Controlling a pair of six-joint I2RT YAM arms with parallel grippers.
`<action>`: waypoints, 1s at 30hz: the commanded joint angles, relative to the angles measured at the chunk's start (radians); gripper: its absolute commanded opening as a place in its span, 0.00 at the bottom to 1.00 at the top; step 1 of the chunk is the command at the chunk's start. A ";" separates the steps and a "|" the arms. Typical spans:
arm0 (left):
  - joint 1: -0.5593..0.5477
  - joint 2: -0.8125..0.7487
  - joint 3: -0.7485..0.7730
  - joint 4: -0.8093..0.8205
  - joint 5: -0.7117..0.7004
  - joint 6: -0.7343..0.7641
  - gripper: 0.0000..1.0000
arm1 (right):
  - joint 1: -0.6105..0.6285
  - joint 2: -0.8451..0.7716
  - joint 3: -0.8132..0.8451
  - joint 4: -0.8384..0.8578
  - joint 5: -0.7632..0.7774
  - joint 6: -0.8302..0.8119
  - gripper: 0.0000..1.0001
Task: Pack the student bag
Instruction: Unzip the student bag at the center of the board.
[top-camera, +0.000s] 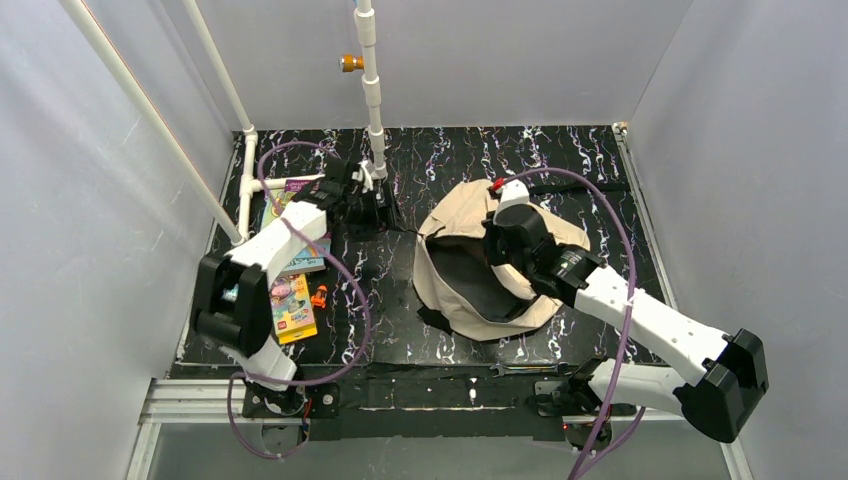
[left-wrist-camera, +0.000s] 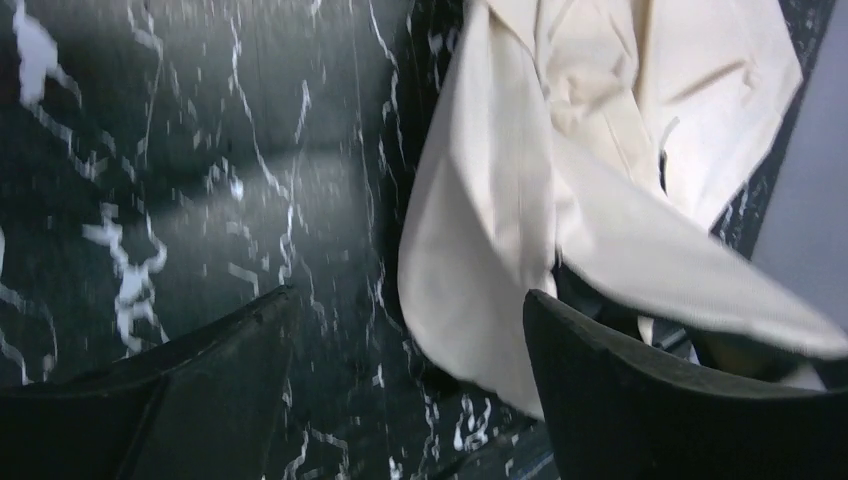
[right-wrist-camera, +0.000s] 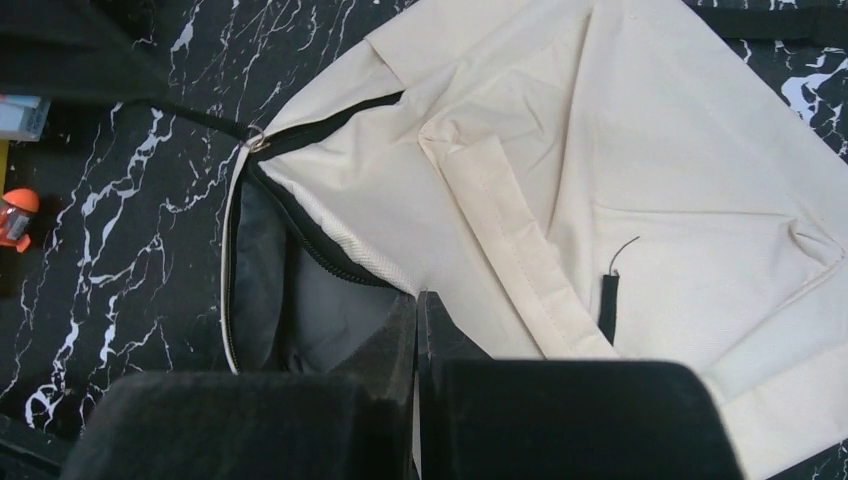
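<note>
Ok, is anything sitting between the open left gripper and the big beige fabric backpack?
Nothing solid that I can see. Between the left gripper and the beige fabric backpack lies only bare black marbled tabletop, crossed by a thin black strap running from the bag's zip. The white pipe post stands beside the gripper, not in line.

The top view is evenly and softly lit and sharp except for the blurred left arm, with pale walls bright around the dark marbled surface (top-camera: 440, 160). Only the hollow of the student bag (top-camera: 450, 215) sinks into shadow. In the left wrist view motion blur smears everything: the bag's cloth glares almost white and the surface left of the bag is dim. The right wrist view shows the bag's cloth crisp and evenly bright, while the right tool (right-wrist-camera: 418, 300) below it is black, soft and featureless.
</note>
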 joint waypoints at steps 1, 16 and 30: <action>-0.004 -0.289 -0.127 0.021 -0.012 -0.011 0.83 | -0.042 0.002 0.068 0.058 -0.074 -0.018 0.01; -0.319 -0.399 -0.440 0.422 -0.029 -0.382 0.57 | -0.041 -0.047 0.127 0.228 -0.107 -0.098 0.01; -0.320 -0.060 -0.275 0.419 0.011 -0.370 0.41 | -0.042 -0.050 0.161 0.229 0.161 -0.218 0.01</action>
